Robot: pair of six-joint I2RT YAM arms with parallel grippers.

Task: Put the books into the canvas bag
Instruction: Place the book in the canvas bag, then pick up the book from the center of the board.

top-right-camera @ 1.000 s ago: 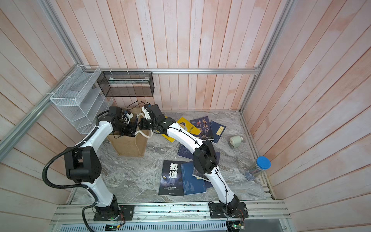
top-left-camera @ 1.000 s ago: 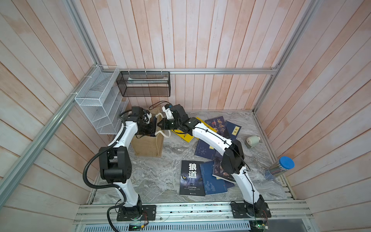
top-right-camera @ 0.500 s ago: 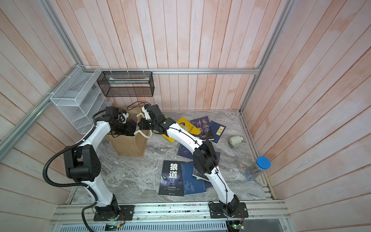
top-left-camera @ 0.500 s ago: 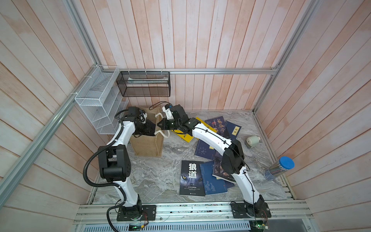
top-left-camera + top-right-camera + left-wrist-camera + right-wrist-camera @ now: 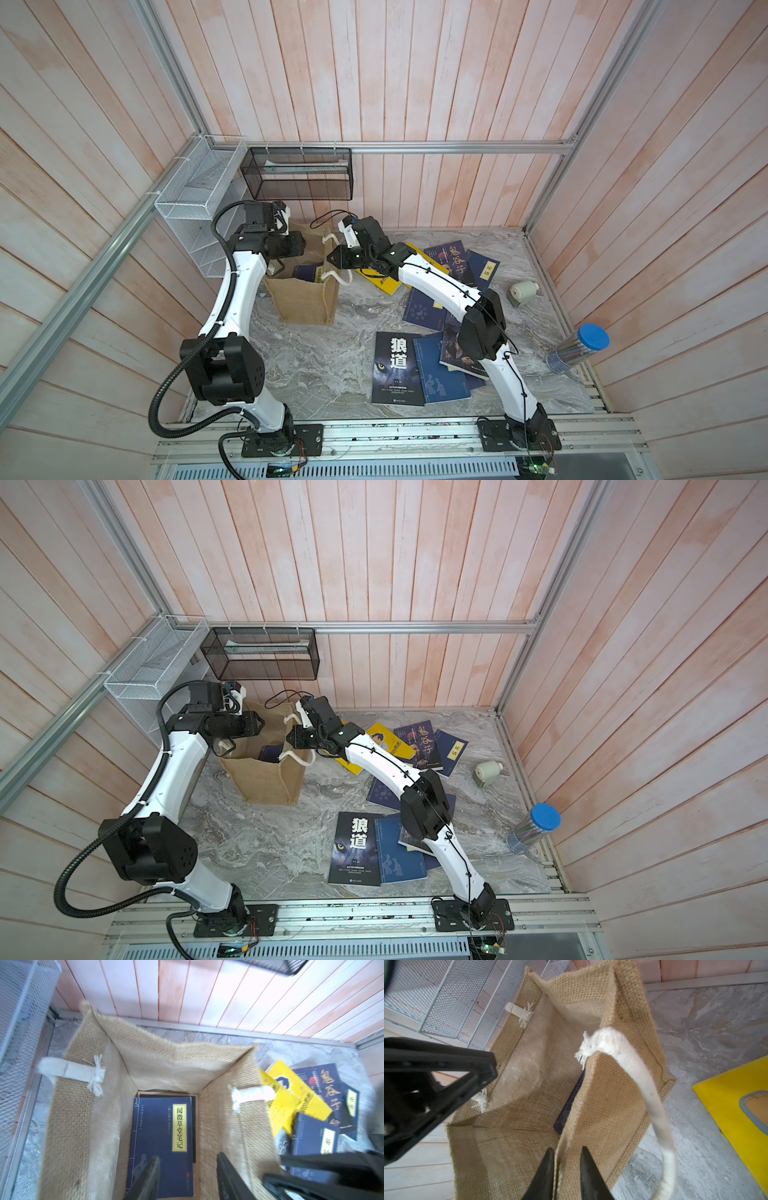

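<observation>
The tan canvas bag (image 5: 307,299) (image 5: 270,779) stands open on the marble floor at the back left, with white rope handles. A navy book with a yellow title label (image 5: 162,1136) (image 5: 309,272) lies flat inside it. My left gripper (image 5: 188,1165) (image 5: 305,249) hovers over the bag's mouth, open and empty. My right gripper (image 5: 566,1150) (image 5: 330,259) is at the bag's right rim, its jaws slightly parted on either side of the burlap edge. More books lie on the floor: yellow ones (image 5: 382,280), a dark portrait cover (image 5: 453,262), a black wolf-eye cover (image 5: 397,365) and navy ones (image 5: 440,374).
A white mesh basket (image 5: 195,195) hangs on the left wall close to my left arm, and a black mesh basket (image 5: 299,174) hangs on the back wall above the bag. A small white roll (image 5: 523,289) and a blue-capped clear tube (image 5: 577,349) lie at the right.
Both grippers have gone from shut to open. My left gripper has drawn back leftward from the bag's right side. My right gripper's jaws have parted around the rim.
</observation>
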